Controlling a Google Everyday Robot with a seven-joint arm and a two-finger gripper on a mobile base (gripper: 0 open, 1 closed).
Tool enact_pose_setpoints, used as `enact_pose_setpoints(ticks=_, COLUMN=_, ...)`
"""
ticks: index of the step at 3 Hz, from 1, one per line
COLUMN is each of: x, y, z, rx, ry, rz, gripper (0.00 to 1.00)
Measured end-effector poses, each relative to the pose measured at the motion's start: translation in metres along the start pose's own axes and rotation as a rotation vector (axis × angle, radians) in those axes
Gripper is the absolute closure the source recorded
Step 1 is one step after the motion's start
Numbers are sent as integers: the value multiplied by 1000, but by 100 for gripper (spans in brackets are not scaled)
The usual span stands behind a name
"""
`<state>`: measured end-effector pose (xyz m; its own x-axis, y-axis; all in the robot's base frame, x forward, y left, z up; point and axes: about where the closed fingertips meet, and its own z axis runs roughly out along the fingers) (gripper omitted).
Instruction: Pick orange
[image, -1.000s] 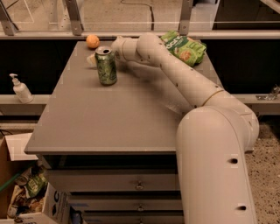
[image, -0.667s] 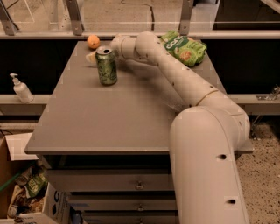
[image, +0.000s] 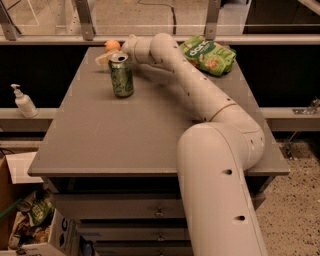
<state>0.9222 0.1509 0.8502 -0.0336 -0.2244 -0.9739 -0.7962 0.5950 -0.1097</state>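
The orange (image: 112, 45) is a small round fruit at the far left corner of the grey table (image: 100, 140). A green soda can (image: 121, 75) stands upright just in front of it. My white arm reaches across the table from the lower right. My gripper (image: 104, 58) is at the far left, just below and beside the orange and behind the can. The can and the wrist partly hide the gripper. I cannot tell whether it touches the orange.
A green chip bag (image: 208, 54) lies at the table's far right. A soap dispenser (image: 23, 101) stands on a ledge to the left. A cardboard box (image: 25, 220) with clutter sits on the floor at the lower left. A railing runs behind the table.
My wrist has moved a little further back and left, closer to the orange. The can and the bag have not moved.
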Motion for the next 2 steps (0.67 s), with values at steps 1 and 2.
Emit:
enact_pose_setpoints(ticks=1, x=2, y=-2, z=9, rx=2, ry=4, rz=-2, gripper=0)
enact_pose_setpoints(ticks=2, x=12, y=-5, z=23, rx=5, ry=37, rz=-12, gripper=0)
